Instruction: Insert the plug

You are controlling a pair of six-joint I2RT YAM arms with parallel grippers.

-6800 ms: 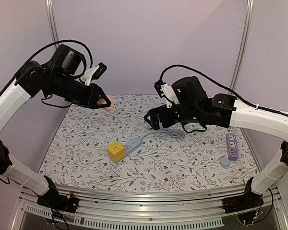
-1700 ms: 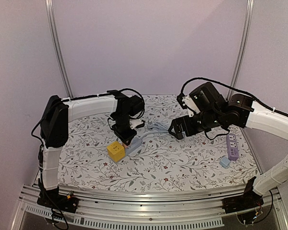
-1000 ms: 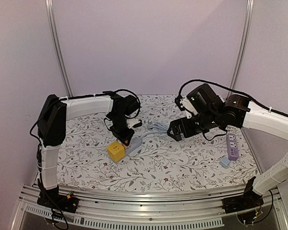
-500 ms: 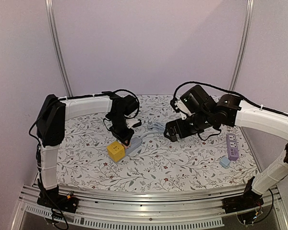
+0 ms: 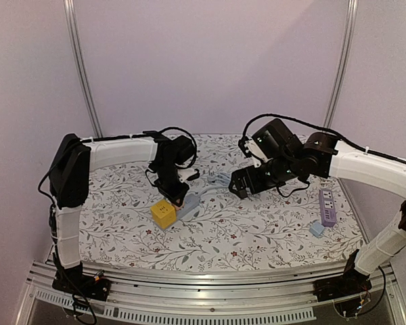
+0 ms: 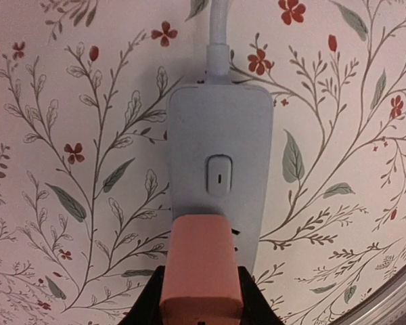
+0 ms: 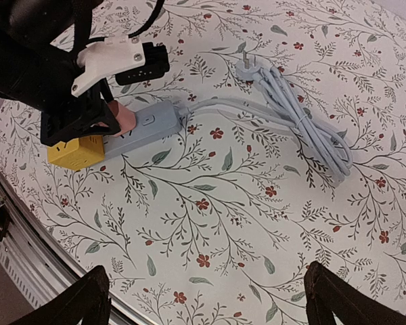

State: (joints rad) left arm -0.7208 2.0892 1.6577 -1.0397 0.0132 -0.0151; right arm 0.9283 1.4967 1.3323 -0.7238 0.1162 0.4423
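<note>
My left gripper (image 6: 199, 315) is shut on a salmon-pink plug (image 6: 200, 267) and holds it down on the near end of a grey power strip (image 6: 218, 176); the strip's switch (image 6: 218, 177) shows just beyond it. In the top view the left gripper (image 5: 178, 197) stands over the strip (image 5: 188, 205) beside a yellow cube (image 5: 164, 213). In the right wrist view the plug (image 7: 124, 120) shows pink under the left gripper on the strip (image 7: 145, 125). My right gripper (image 5: 239, 191) hovers open and empty above the cloth, its fingertips (image 7: 81, 298) wide apart.
The strip's coiled grey cord and plug (image 7: 304, 115) lie on the flowered cloth (image 5: 257, 230) at the back middle. A purple power strip (image 5: 327, 206) and a small blue block (image 5: 316, 229) lie at the right. The yellow cube (image 7: 74, 150) touches the strip's end.
My left arm has come down from high at the left and set the pink plug on the grey strip. My right arm has drifted slightly left over the last second.
</note>
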